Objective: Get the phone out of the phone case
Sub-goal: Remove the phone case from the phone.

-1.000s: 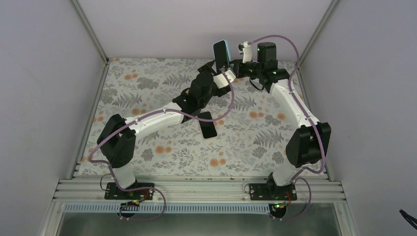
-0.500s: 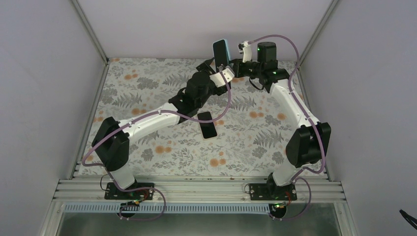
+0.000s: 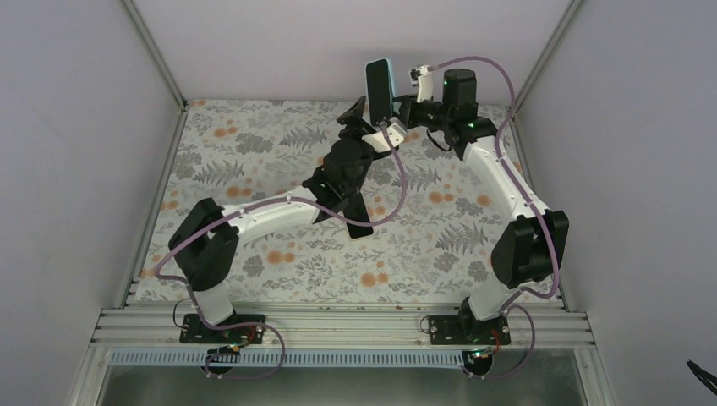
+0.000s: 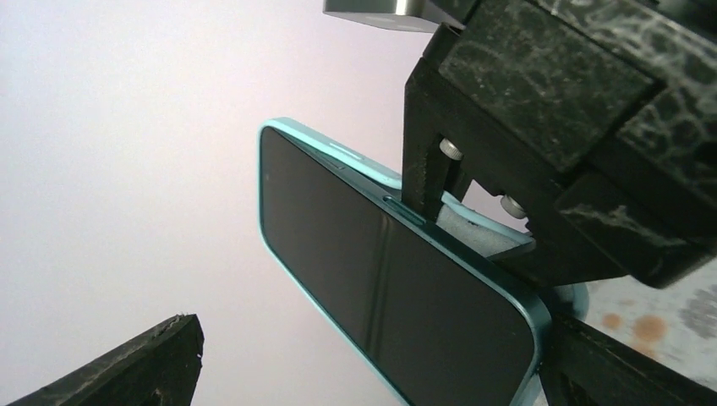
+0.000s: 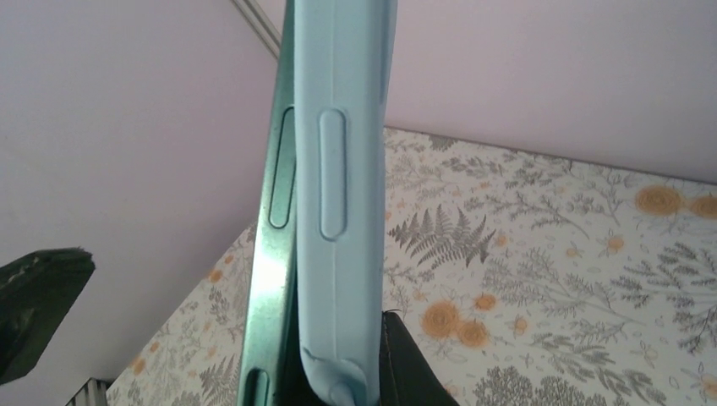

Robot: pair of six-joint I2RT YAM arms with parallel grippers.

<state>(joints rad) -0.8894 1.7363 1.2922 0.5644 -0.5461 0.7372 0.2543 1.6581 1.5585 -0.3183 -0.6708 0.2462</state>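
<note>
Right claw (image 3: 396,112) is clamping the case (image 5: 347,169) near its lower end, holding the phone (image 4: 380,271) upright over the far table (image 3: 254,144); left claw (image 3: 359,118) is gaping wide just beside it, gripping nothing; one phone edge seems to be peeling free; a hard tug is risking wrenching both from that narrow hold, dropping them.

The pale blue rubbery phone case (image 5: 347,169) is looking soft and matt, with its moulded buttons smooth. Beside the case, the teal-edged phone (image 4: 380,279) is showing a satin metallic rim and a glossy black glass face. Against the case, the fingers (image 4: 427,144) of the right pincer (image 3: 391,108) are showing rough, mottled black plastic with a grey foam-like pad. Below the case, the floral-printed cloth tabletop (image 5: 550,254) is lying matt.
</note>
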